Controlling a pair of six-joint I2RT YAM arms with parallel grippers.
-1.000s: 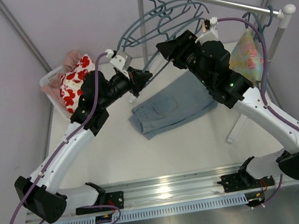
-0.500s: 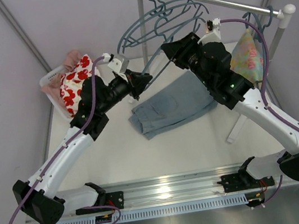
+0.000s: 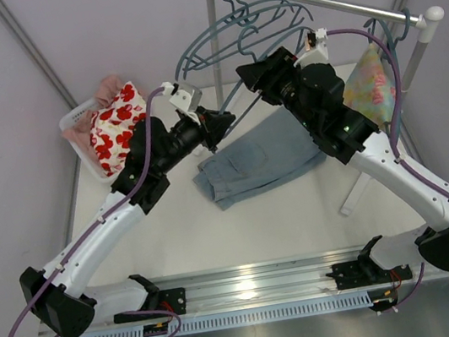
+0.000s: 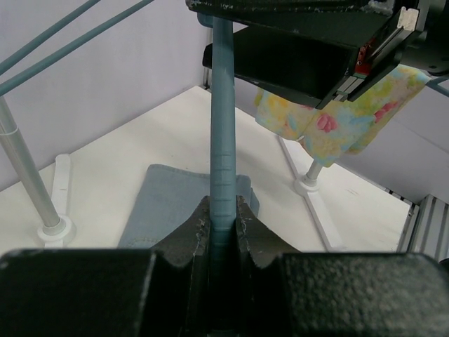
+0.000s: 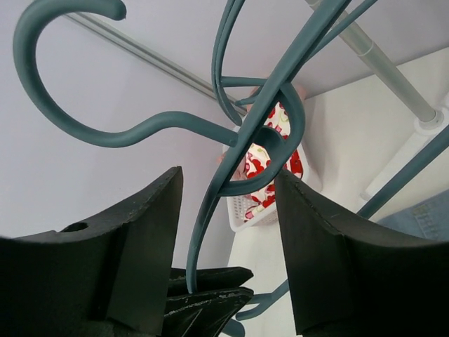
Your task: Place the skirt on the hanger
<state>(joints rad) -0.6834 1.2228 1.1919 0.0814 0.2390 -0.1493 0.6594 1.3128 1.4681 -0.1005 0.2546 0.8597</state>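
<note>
A white counter stands between pale lilac walls. The denim skirt lies flat at its middle, below both grippers. The left gripper has its fingers clamped on the upper wire of a teal hanger. The right gripper holds its fingers apart on either side of that hanger's upper wire. Behind, a metal garment rail carries spare hangers and a pastel floral garment. A basket of red-flowered cloth sits at the far left.
</note>
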